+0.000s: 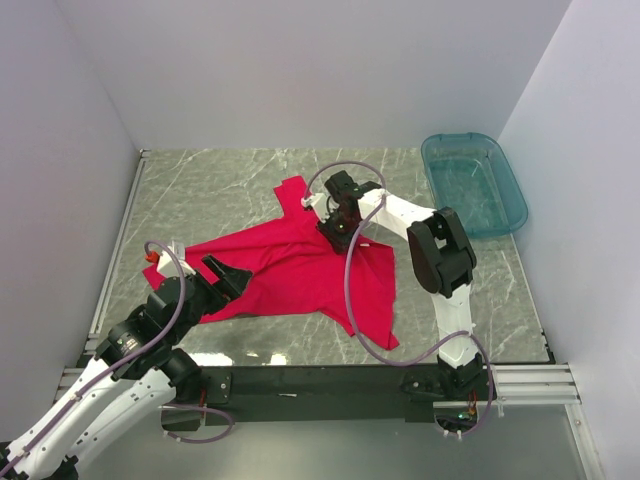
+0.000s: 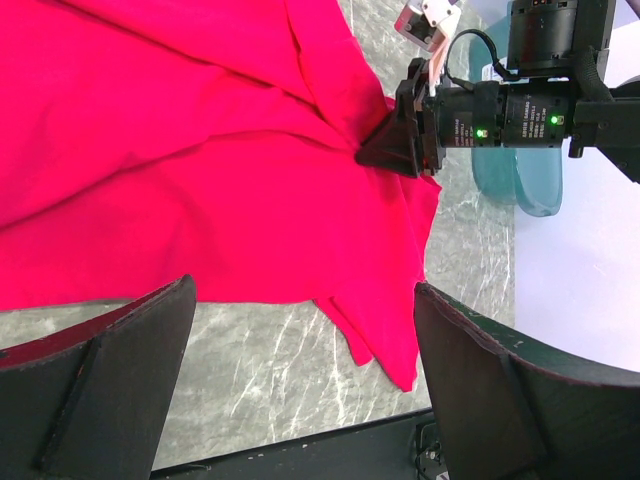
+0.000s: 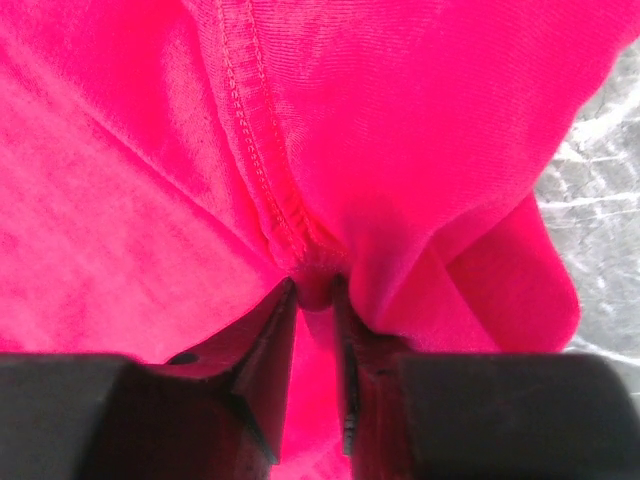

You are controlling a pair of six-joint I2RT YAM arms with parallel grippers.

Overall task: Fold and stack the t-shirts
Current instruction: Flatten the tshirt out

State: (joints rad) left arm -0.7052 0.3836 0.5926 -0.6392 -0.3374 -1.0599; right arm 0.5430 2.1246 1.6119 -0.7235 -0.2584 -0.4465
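Note:
The red t-shirt (image 1: 290, 275) lies crumpled and spread across the middle of the marble table. My right gripper (image 1: 335, 232) comes down on its upper middle, the jaws shut on a small bunched fold. In the right wrist view that pinched fold of the t-shirt (image 3: 400, 120) sits between the tips of the right gripper (image 3: 315, 290), beside a stitched seam (image 3: 255, 150). My left gripper (image 1: 222, 275) stands open at the shirt's near-left edge with nothing in it. In the left wrist view the left gripper (image 2: 305, 350) frames bare table and the t-shirt's (image 2: 200, 150) hem, with the right gripper (image 2: 375, 152) beyond.
A teal plastic bin (image 1: 475, 185) stands at the back right of the table (image 1: 230, 185), also visible as the bin (image 2: 520, 185) behind the right arm. White walls close in the left, back and right sides. A black rail (image 1: 320, 380) runs along the near edge.

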